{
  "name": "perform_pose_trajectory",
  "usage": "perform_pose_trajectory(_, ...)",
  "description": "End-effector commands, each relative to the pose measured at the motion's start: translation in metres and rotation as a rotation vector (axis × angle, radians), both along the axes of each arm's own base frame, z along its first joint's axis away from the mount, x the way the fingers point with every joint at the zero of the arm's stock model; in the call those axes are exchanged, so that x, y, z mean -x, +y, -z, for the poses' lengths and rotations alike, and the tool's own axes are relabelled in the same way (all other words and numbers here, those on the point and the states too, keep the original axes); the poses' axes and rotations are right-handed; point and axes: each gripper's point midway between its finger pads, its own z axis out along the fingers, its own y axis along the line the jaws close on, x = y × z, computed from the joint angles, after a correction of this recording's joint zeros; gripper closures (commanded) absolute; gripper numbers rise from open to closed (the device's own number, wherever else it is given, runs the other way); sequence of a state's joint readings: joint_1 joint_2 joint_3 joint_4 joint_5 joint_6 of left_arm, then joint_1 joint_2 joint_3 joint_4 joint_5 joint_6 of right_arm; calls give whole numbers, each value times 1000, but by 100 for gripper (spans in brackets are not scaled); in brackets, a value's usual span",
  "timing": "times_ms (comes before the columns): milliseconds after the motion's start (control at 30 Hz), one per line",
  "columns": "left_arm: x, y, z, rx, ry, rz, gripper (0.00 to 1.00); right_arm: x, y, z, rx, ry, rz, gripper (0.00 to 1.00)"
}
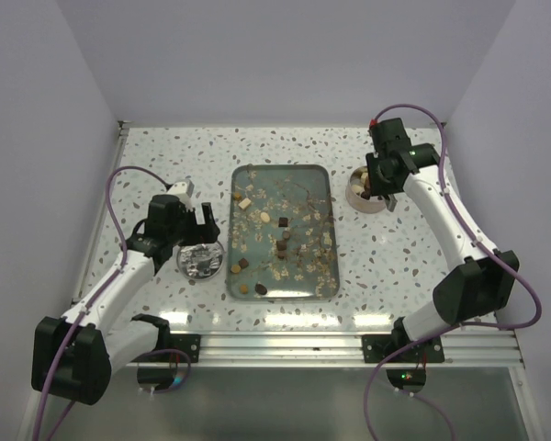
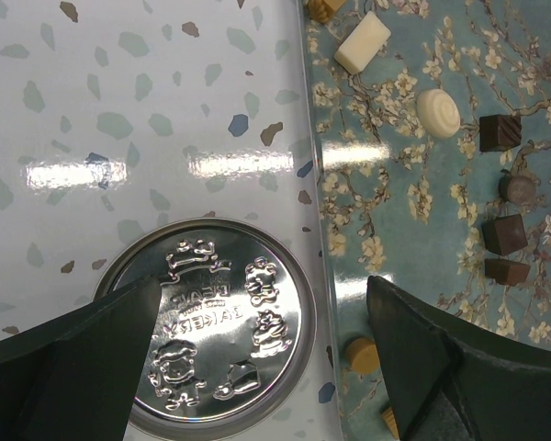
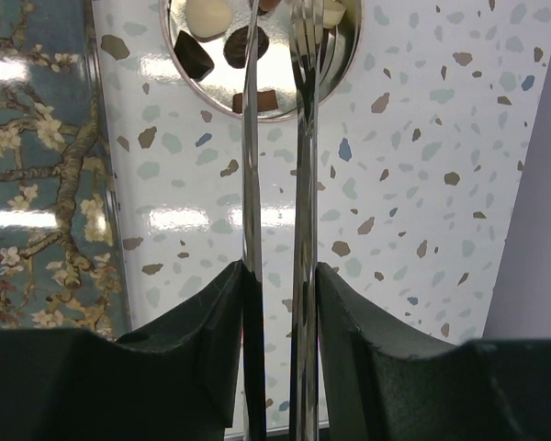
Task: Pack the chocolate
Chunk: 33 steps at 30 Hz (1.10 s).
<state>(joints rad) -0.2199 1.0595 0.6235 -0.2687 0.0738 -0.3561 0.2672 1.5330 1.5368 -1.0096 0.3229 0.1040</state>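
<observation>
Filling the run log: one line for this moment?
left gripper: open, over lid | right gripper: shut on tongs, tips over tin | tin: some chocolate inside | tray: much chocolate on it

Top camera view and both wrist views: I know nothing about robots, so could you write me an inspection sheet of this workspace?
Surface: speckled terrazzo table; floral tray at its centre.
Job's things: chocolates, dark and cream, scattered on the tray; several lie in the round tin to the tray's right; embossed silver lid to its left.
Clutter: none; the pale marks on the tray are printed blossoms.
End effectors: left end effector open above the lid; right end effector shut on metal tongs, tips over the tin.
Cables: purple cables loop from both arms, off the tray.
Surroundings: plain pale walls; metal rail at the near edge.
</observation>
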Motion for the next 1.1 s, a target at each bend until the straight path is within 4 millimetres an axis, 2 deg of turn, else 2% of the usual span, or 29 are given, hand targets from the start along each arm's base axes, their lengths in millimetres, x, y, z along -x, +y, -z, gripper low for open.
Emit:
perform_pose_trajectory(0, -10, 0, -10, -4, -45, 4, 0, -3, -3, -11, 9, -27, -9, 62)
perform_pose_trajectory(167, -11, -1, -8, -1, -43, 4, 0, -1, 14, -18, -64, -43, -39, 64)
perform_pose_trajectory(233, -12, -1, -8, 3, -43, 2, 0, 4, 32, -15, -77, -34, -73, 64)
perform_pose_trajectory(267, -12, -1, -8, 6, -42, 3, 0, 9, 48, -13, -78, -28, -111, 65)
perform_pose_trajectory(333, -12, -3, -8, 9, -42, 8, 0, 16, 67, -5, -97, -9, -132, 65)
perform_pose_trajectory(367, -12, -3, -6, 8, -36, 8, 0, 22, 88, -1, -116, 4, -175, 65)
perform_pose_trajectory(467, -12, -2, -7, 5, -35, 8, 0, 36, 126, 12, -188, 29, -217, 66)
perform_pose_trajectory(500, -12, -2, -6, 6, -33, 6, 0, 43, 147, 16, -193, 35, -267, 66)
perform_pose_trajectory(667, -10, -3, -4, 6, -27, 12, 0, 68, 200, 40, -221, 91, -358, 66)
perform_pose_trajectory(733, -11, -3, -5, 8, -29, 9, 0, 72, 209, 47, -208, 105, -368, 66)
perform_pose_trajectory(867, -9, -4, -4, 11, -27, 16, 0, 74, 222, 48, -214, 105, -385, 64)
perform_pose_trajectory(1067, -8, -4, -1, 13, -20, 17, 0, 73, 224, 48, -187, 101, -391, 61)
